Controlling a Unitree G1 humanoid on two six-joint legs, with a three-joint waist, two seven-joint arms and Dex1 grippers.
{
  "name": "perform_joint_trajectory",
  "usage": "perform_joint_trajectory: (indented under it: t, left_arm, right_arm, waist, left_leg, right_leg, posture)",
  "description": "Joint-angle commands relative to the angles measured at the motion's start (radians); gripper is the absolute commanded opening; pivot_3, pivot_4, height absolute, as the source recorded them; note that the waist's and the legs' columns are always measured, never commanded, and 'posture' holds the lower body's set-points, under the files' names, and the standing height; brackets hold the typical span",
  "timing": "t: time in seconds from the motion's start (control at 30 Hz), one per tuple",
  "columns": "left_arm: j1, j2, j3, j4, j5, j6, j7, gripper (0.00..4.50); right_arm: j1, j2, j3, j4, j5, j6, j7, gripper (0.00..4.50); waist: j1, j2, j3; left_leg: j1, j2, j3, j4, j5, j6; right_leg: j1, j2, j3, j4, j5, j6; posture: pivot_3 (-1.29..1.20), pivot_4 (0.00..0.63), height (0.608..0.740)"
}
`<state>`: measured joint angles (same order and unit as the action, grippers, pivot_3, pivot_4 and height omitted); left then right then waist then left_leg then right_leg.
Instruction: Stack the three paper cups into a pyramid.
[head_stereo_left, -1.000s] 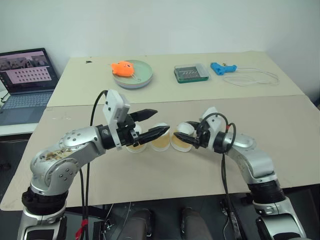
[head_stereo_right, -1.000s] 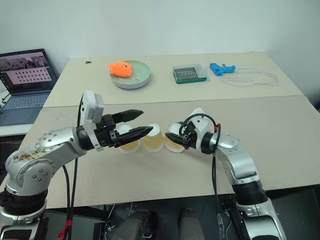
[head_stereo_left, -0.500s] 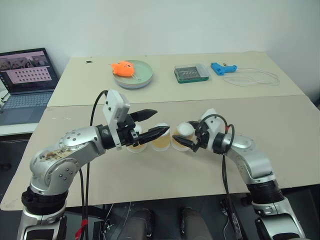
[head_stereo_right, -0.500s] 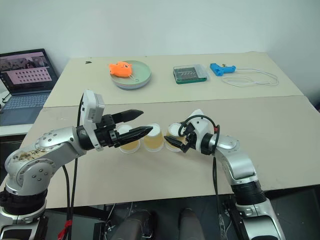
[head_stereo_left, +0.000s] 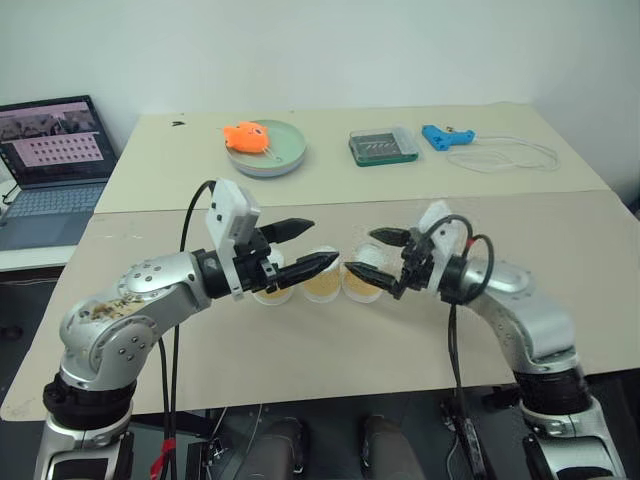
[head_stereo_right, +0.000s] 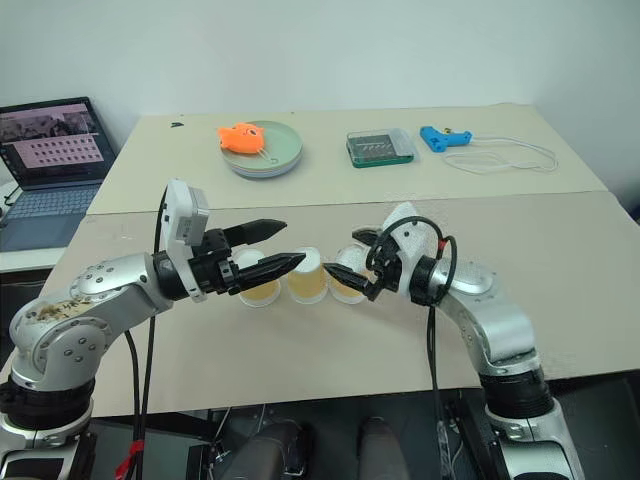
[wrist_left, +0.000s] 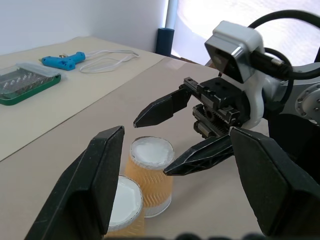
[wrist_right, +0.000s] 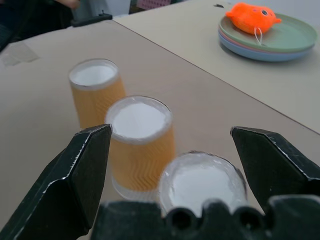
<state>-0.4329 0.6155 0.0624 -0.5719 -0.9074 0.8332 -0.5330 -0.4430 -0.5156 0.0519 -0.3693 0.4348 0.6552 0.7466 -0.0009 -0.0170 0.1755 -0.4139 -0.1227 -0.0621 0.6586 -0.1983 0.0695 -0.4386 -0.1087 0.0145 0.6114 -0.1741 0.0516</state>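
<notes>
Three paper cups stand upside down in a close row on the near table: the left cup (head_stereo_left: 270, 291), the middle cup (head_stereo_left: 322, 283) and the right cup (head_stereo_left: 363, 279). Each has pale orange sides and a white base facing up. My left gripper (head_stereo_left: 322, 243) hovers open just above the left and middle cups, holding nothing. My right gripper (head_stereo_left: 361, 252) is open too, its fingers spread above the right cup and clear of it. In the right wrist view all three cups (wrist_right: 140, 135) line up beyond the open fingers (wrist_right: 85, 170).
On the far table are a green plate (head_stereo_left: 285, 155) with an orange fish toy (head_stereo_left: 245, 137), a green box (head_stereo_left: 382, 146), a blue glue gun (head_stereo_left: 444, 136) and a white cable (head_stereo_left: 510, 156). A laptop (head_stereo_left: 50, 160) sits off to the left.
My right gripper has opened, let go of the right cup and lifted a little back from it. The cup now stands in the row. The left arm stayed still.
</notes>
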Motion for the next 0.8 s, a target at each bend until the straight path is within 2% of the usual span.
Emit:
perform_joint_trajectory:
  t: [0.03,0.2,0.3,0.4,0.6,0.7,0.8]
  left_arm:
    - [-0.013,0.007,0.026,-0.015,0.002,-0.017,-0.004,3.56]
    - [0.005,0.006,0.085,0.003,0.028,-0.032,0.049,3.56]
    - [0.041,-0.042,0.16,-0.019,0.112,-0.052,0.228,3.56]
    - [0.143,-0.098,0.221,-0.085,0.205,-0.076,0.377,3.56]
    - [0.441,-0.087,0.197,-0.255,0.254,-0.096,0.343,3.56]
    - [0.5,-0.104,0.171,-0.232,0.275,-0.126,0.318,3.56]
    - [0.509,-0.108,0.138,-0.211,0.3,-0.152,0.292,3.56]
  right_arm:
    - [-0.05,-0.022,-0.05,-0.085,0.051,0.041,-0.015,4.45]
    - [-0.044,-0.09,-0.107,-0.104,0.08,0.054,0.011,4.45]
    - [-0.005,-0.189,-0.149,-0.076,0.067,0.03,0.061,4.45]
    - [-0.001,-0.236,-0.178,-0.041,0.066,0.02,0.074,4.45]
    - [-0.031,-0.256,-0.185,0.017,0.064,-0.001,0.089,4.45]
    - [-0.045,-0.255,-0.173,0.028,0.063,-0.006,0.095,4.45]
    - [-0.05,-0.255,-0.172,0.02,0.071,0.004,0.096,4.45]
  waist:
    - [0.001,0.0,0.0]
    - [0.007,0.0,0.0]
    - [0.013,0.0,0.0]
    - [0.009,-0.001,0.0]
    - [0.013,-0.001,0.0]
    - [0.023,-0.001,0.0]
    - [0.026,-0.001,0.0]
  left_leg:
    - [0.0,0.0,0.0,0.0,0.0,0.0]
    - [0.0,0.0,0.0,0.0,0.0,0.0]
    - [-0.001,0.0,0.0,0.0,0.0,0.001]
    - [-0.001,-0.001,0.0,0.0,0.0,0.001]
    - [-0.001,0.0,0.001,0.0,-0.001,0.001]
    - [-0.001,0.0,0.001,0.0,-0.001,0.001]
    - [-0.001,0.0,0.001,0.0,-0.001,0.001]
  right_leg:
    - [0.0,0.0,0.0,0.0,0.0,0.0]
    - [0.0,0.0,0.0,0.0,0.0,0.0]
    - [0.0,-0.001,0.0,-0.001,0.0,0.0]
    - [0.0,-0.002,0.0,-0.001,0.0,0.0]
    - [0.0,-0.002,0.0,-0.001,0.0,0.0]
    - [0.001,-0.003,-0.001,-0.001,0.0,0.0]
    - [0.002,-0.004,-0.002,-0.002,-0.005,0.008]
  posture:
    - [0.0,0.15,0.73]
    - [0.0,0.15,0.73]
    - [0.0,0.15,0.73]
    - [0.0,0.15,0.73]
    - [0.0,0.15,0.73]
    - [0.0,0.15,0.73]
    - [0.0,0.15,0.73]
